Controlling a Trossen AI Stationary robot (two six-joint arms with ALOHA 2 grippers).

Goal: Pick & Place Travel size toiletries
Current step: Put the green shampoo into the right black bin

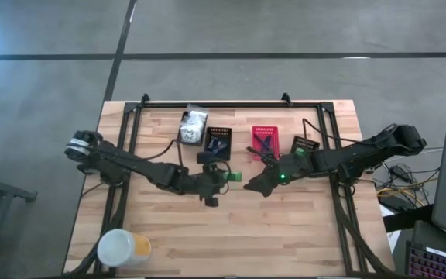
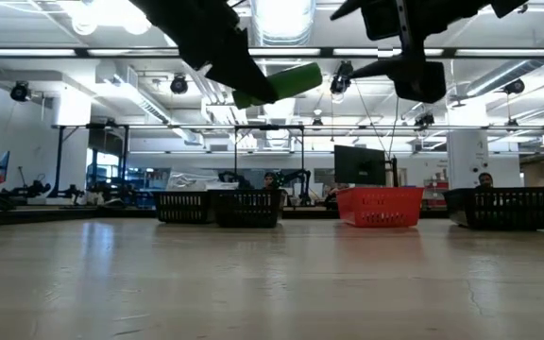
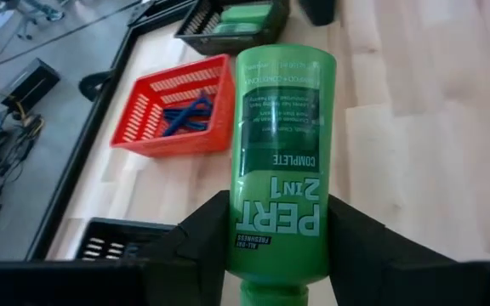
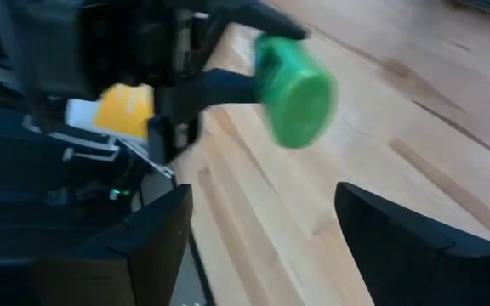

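A bright green travel bottle (image 3: 281, 127), labelled Pert 2 in 1, is held in the air over the middle of the table by my left gripper (image 1: 224, 177), which is shut on it. The bottle (image 2: 286, 83) is well above the wood in the low view. My right gripper (image 1: 255, 184) hovers open just to the right of the bottle's free end (image 4: 296, 92) and touches nothing. Blue items lie in the red basket (image 3: 177, 115). Green packs lie in a black basket (image 3: 236, 21). My left gripper pinches the green bottle between its two fingers (image 3: 201, 242) near the cap end (image 3: 277, 246), one finger on each side. The bottle points forward past the fingers, lying nearly level. It is lifted clear of the table, its flat base toward the right arm.
Along the far side stand a black basket (image 1: 217, 139), the red basket (image 1: 265, 139) and another black basket (image 1: 304, 146). A clear bag of white packets (image 1: 193, 125) lies left of them. The white-and-yellow tub (image 1: 122, 248) stands at the near left corner. Bare wood stretches across the near half.
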